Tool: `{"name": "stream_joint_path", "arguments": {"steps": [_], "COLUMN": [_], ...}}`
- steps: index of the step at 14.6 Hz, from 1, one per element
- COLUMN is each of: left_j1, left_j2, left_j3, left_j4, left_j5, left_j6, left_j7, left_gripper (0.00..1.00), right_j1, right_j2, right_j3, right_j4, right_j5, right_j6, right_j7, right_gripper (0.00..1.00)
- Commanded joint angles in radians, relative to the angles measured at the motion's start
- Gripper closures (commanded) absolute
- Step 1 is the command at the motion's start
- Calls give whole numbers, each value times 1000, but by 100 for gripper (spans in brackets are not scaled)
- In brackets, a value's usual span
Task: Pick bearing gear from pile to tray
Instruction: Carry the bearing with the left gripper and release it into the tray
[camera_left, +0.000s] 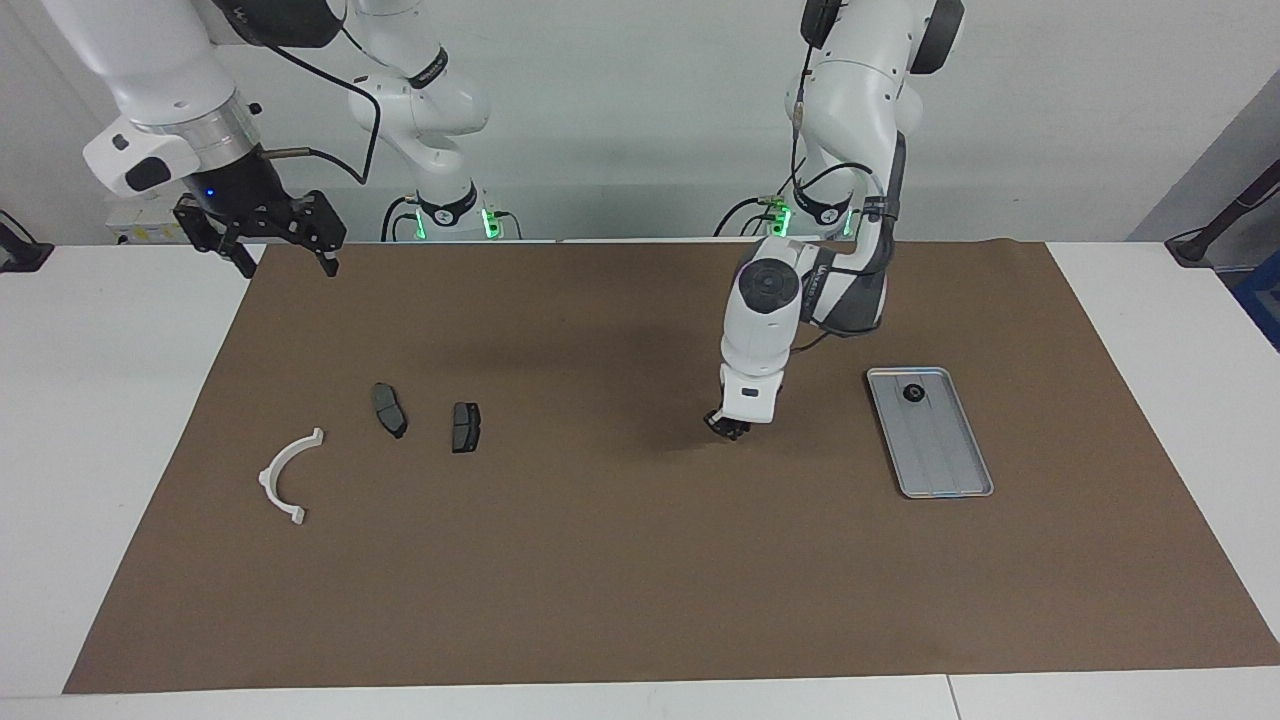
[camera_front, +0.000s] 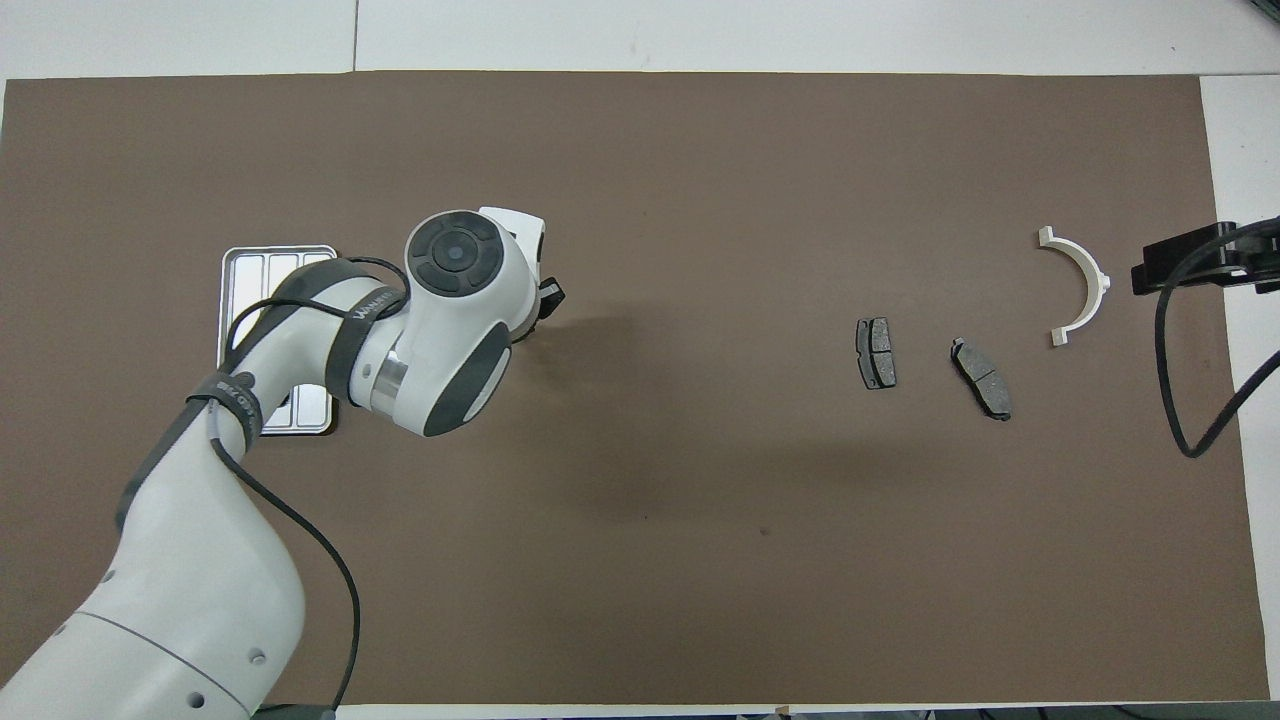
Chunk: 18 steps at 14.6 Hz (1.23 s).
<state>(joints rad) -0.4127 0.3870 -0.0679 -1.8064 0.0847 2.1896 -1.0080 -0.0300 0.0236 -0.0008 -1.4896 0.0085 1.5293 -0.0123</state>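
My left gripper (camera_left: 729, 428) hangs mostly shut a little above the brown mat (camera_left: 640, 560), between the pile and the tray and closer to the tray. Its dark fingertips stand a little apart, and I cannot make out whether a small piece sits between them. The silver tray (camera_left: 948, 462) lies toward the left arm's end, with one small black round bearing gear (camera_left: 913, 393) in its corner nearest the robots. The pile lies toward the right arm's end: a white curved arc (camera_left: 283, 476) and two dark grey pads (camera_left: 389, 409) (camera_left: 465, 426). My right gripper (camera_left: 285, 256) waits open above the mat's corner.
In the overhead view the left arm (camera_front: 440, 320) covers part of the tray (camera_front: 268, 275) and the gear in it. The arc (camera_front: 1083, 287) and pads (camera_front: 876, 353) (camera_front: 981, 378) lie near the right gripper (camera_front: 1190, 268). White table (camera_left: 110, 420) surrounds the mat.
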Motion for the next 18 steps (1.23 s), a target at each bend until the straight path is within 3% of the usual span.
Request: {"name": "stream_joint_path", "arguments": {"steps": [1, 2, 8, 12, 18], "left_j1": [138, 181, 399, 443, 474], "left_j2": [-175, -204, -208, -178, -131], "left_j3": [-7, -7, -7, -6, -6], "left_j4": [-100, -115, -146, -212, -238], "left_j5": [15, 7, -20, -22, -22], "left_j6": [-74, -77, -18, 131, 205], "left_j7": [183, 260, 650, 698, 709], "left_gripper": [100, 100, 100, 100, 100], "right_j1": [-8, -8, -7, -8, -10], "right_j2": [-30, -30, -27, -28, -28], "right_j3": [5, 5, 5, 5, 5], "right_j4": [-43, -43, -46, -43, -43], "right_j5": [-7, -7, -7, -7, -7], "right_j6": [26, 26, 31, 31, 31], "right_j7": [-23, -23, -23, -23, -24], "right_gripper": [0, 0, 0, 0, 0]}}
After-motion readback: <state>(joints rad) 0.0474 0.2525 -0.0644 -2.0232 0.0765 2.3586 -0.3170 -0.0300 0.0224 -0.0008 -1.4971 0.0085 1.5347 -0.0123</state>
